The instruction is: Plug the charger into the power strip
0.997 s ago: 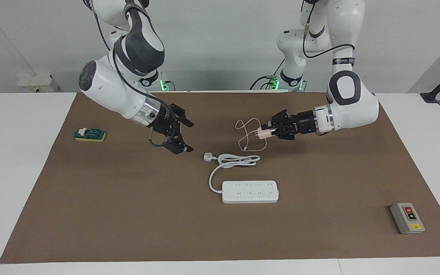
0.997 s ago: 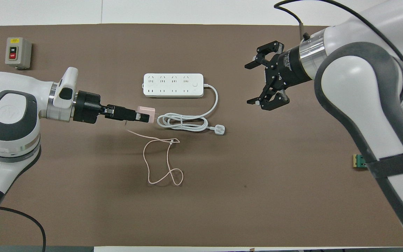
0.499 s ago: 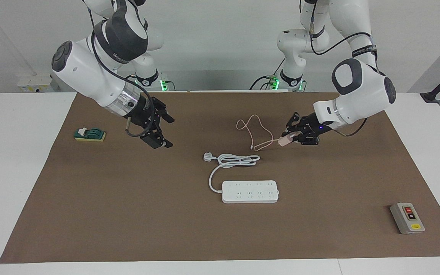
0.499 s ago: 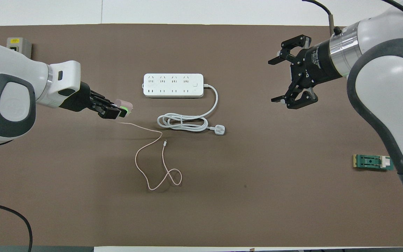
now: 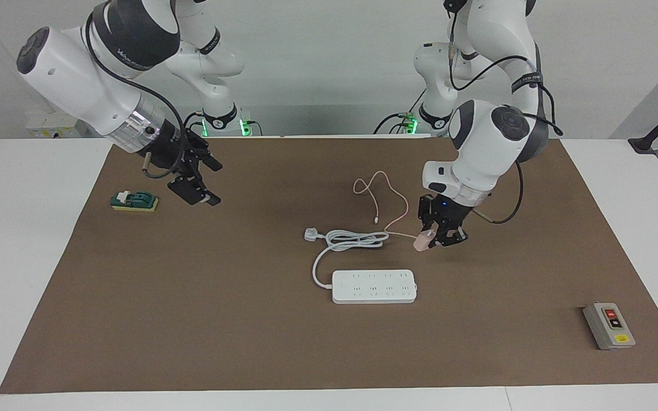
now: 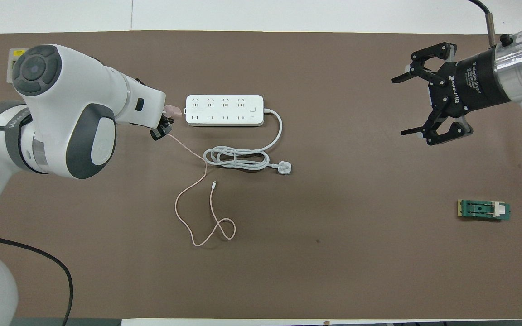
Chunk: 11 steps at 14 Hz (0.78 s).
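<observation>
- My left gripper (image 5: 430,238) pinches the charger (image 5: 421,243), raised just off the power strip (image 5: 374,286), by its left-arm end.
- My right gripper (image 5: 200,184) is spread wide, drawing back above the mat (image 5: 192,319).

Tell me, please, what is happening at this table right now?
The left claw is shut on the charger, holding it in the air just off the end of the strip that lies toward the left arm's end of the table. It is not yet plugged in, and its cable trails over the mat. The right claw is open, moving away toward the other end.
</observation>
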Available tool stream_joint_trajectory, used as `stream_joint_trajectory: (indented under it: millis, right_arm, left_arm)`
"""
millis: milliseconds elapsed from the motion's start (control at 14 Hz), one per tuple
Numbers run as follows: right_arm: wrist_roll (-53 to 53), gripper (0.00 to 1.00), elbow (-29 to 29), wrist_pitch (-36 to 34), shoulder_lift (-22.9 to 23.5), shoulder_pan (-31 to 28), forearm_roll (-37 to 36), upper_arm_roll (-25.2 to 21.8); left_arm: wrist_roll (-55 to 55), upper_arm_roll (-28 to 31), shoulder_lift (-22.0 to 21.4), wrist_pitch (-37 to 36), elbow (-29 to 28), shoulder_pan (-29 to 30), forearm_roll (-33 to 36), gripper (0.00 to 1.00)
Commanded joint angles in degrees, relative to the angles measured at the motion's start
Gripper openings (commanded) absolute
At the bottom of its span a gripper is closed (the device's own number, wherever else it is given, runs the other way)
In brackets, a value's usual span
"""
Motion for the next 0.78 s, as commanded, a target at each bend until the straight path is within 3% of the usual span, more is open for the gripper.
stream_joint_trajectory:
  millis: [0,285,427,712]
  right_arm:
    - [-5.6,1.00,-0.5,-1.1,-2.1,-0.3,-3.6,0.5]
    - [-17.4,1.00,-0.2,-3.7,-3.0,-0.4,-8.7,0.6]
    - [-26.2,1.00,-0.3,-4.6,-4.1,-0.5,-12.5,1.0]
    - [-51.5,1.00,-0.7,-5.6,-5.6,-1.0,-21.4,1.0]
  left_arm:
    - [2.0,0.6,2.5,0.8,1.8,-0.6,3.9,0.00]
    - [4.4,0.5,7.6,3.2,5.9,-0.9,13.3,0.00]
    - [5.9,0.5,11.3,4.1,10.6,-2.1,13.8,0.00]
    - [5.7,0.6,12.0,6.8,10.8,-3.6,15.1,0.00]
